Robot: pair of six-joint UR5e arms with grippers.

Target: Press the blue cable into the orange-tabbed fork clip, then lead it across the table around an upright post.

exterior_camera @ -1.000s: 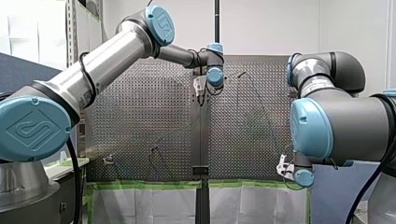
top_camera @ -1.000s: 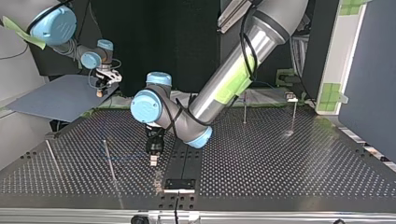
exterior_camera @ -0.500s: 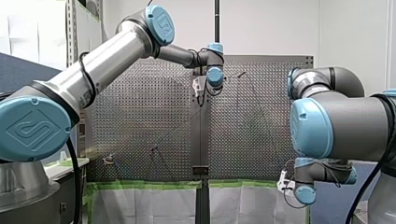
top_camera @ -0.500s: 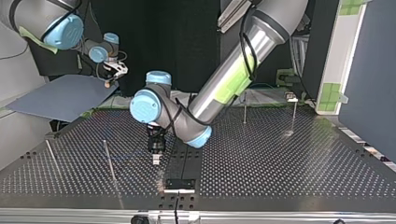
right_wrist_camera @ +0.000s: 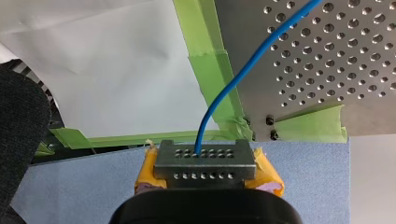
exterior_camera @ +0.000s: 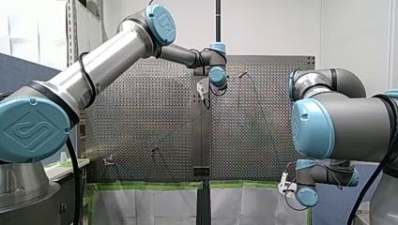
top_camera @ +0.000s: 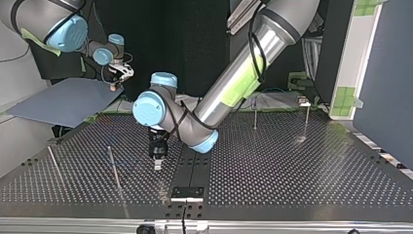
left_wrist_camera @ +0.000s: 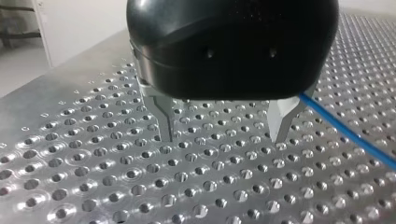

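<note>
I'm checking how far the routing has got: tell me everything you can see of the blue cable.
The blue cable is thin, smooth and round, plastic-sheathed by its look. My right gripper, yellow-padded, pinches it beyond the edge of the perforated table; from there it arcs over green tape onto the plate. Farther along it runs straight beside my open left gripper, outside its fingers.

Front camera sits level with the arms at the near side of the silver perforated metal table (exterior_camera: pixel 141 117), looking straight at it. Top camera looks down over the table from high up. Both wrist cameras ride close to it, sharing the thin blue cable (left_wrist_camera: pixel 346 130).
</note>
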